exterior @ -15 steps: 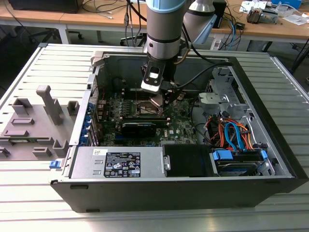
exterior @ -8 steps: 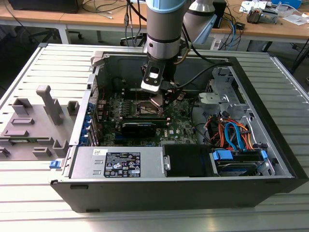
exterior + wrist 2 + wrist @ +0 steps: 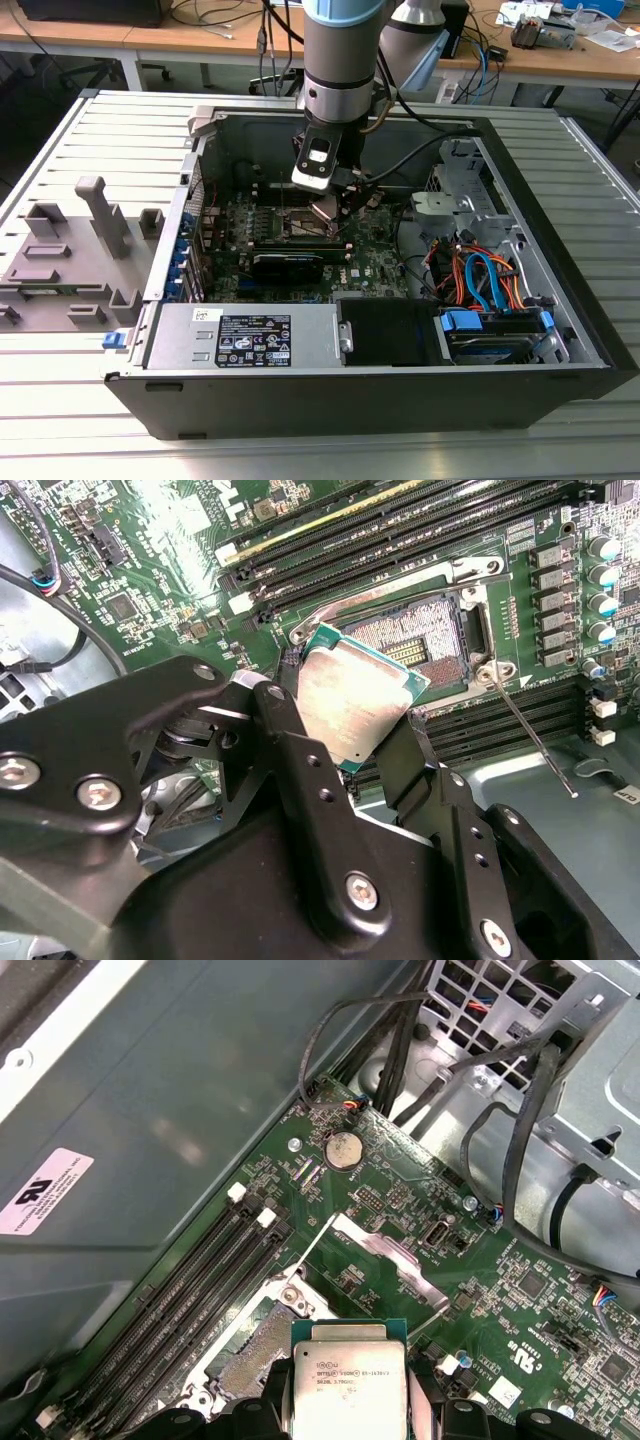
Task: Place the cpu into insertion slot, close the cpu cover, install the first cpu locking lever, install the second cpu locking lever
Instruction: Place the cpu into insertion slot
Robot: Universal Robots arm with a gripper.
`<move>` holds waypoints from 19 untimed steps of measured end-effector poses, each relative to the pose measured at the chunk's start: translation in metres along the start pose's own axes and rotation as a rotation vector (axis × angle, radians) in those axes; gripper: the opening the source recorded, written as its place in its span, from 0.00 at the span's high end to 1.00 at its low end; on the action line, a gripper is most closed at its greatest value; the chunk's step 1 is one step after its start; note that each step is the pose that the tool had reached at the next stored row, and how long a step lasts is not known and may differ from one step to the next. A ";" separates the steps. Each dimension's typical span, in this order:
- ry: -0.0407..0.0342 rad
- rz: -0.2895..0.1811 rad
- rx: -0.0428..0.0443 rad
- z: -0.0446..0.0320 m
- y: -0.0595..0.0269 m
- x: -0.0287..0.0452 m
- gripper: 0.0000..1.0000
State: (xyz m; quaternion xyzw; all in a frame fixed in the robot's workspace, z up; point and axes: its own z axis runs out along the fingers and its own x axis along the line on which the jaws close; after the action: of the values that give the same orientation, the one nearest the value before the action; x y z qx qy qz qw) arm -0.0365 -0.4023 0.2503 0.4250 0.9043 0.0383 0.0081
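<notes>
The cpu, pinched between the fingers of the gripper and hanging at a slant partly over the open insertion slot, could, I judge, seat crookedly and bend the socket's contacts if lowered misaligned

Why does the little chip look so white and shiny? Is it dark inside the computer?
Second wrist view: light glares off the metal top of the cpu, washing it pale against the black gripper holding it. First wrist view: the cpu looks duller grey, with less glare. Exterior view: the inside of the case is dimmer than the bright table around it.
</notes>
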 end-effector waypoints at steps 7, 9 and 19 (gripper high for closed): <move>-0.0004 0.006 -0.0002 0.0002 0.0000 0.0000 0.45; -0.0008 0.011 -0.0002 0.0003 0.0000 0.0000 0.45; -0.0027 0.035 -0.0007 0.0008 -0.0001 0.0000 0.45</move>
State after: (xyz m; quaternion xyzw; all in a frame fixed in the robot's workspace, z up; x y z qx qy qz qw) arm -0.0365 -0.4023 0.2495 0.4409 0.8967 0.0381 0.0088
